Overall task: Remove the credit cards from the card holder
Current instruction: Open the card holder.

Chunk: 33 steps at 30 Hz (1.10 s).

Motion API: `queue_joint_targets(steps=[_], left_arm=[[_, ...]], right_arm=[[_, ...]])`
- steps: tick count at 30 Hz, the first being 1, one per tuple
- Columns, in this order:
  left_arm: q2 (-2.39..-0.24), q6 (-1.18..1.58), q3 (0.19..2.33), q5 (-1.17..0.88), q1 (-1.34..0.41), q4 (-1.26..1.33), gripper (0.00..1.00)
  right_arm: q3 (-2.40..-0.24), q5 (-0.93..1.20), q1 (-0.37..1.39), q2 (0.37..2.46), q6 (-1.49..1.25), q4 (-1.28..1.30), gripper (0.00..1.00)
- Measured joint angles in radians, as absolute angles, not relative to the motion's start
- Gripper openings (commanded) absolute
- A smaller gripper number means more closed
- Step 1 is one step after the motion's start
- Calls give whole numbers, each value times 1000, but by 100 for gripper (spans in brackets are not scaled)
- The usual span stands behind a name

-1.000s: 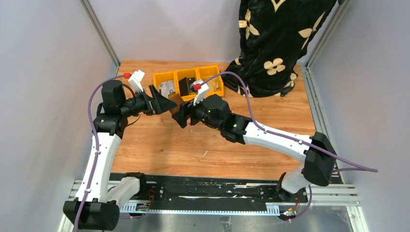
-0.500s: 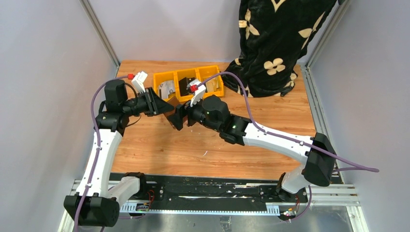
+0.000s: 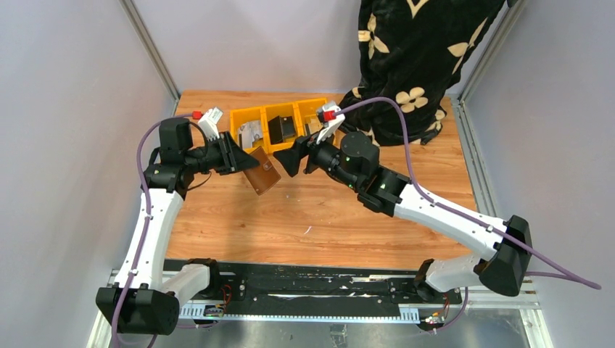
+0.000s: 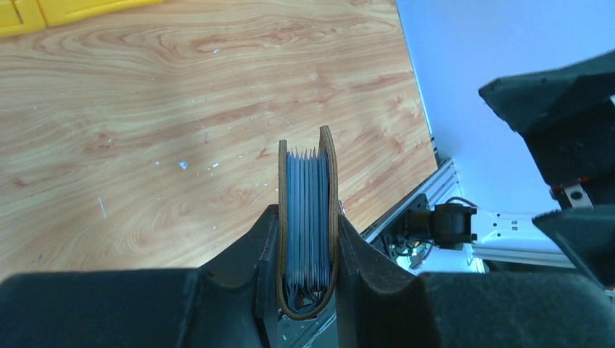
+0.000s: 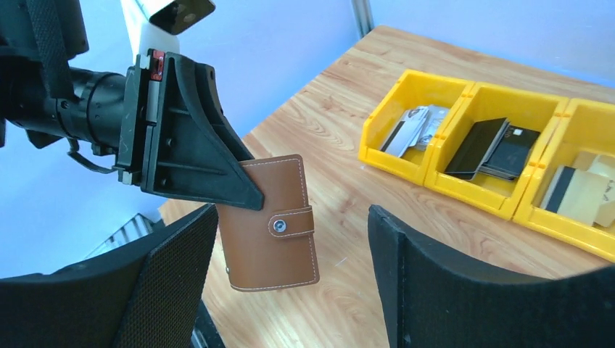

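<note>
Wooden table between grey walls; left gripper clamped on card holder, right gripper agape.

The left gripper clamps the card holder edge-on between its two black fingers, one pressed against each brown leather cover. The holder stands upright with its folded spine down in the grip and its open edge pointing away from the camera. Between the covers sit packed grey-blue plastic sleeves (whether any cards are in them cannot be made out from this edge). Beneath lies the wooden table, with a corner of the yellow tray at the top left. Black parts of the other arm loom blurred on the right.
</note>
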<state>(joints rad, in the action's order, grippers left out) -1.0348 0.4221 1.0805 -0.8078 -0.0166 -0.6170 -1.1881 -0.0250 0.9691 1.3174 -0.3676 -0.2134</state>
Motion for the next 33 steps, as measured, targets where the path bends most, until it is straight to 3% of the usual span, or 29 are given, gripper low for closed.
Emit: queue_joint_targets(steps=[13,33], left_arm=[[-1031,442,1113,-743,-17,-699,0],[-1031,429,1154,-717,-17,-767,0]], right_arm=[[-1285,-262,1173,1475,-114,-160,64],[-1340,-430,1216,1575,-31,-142,47]])
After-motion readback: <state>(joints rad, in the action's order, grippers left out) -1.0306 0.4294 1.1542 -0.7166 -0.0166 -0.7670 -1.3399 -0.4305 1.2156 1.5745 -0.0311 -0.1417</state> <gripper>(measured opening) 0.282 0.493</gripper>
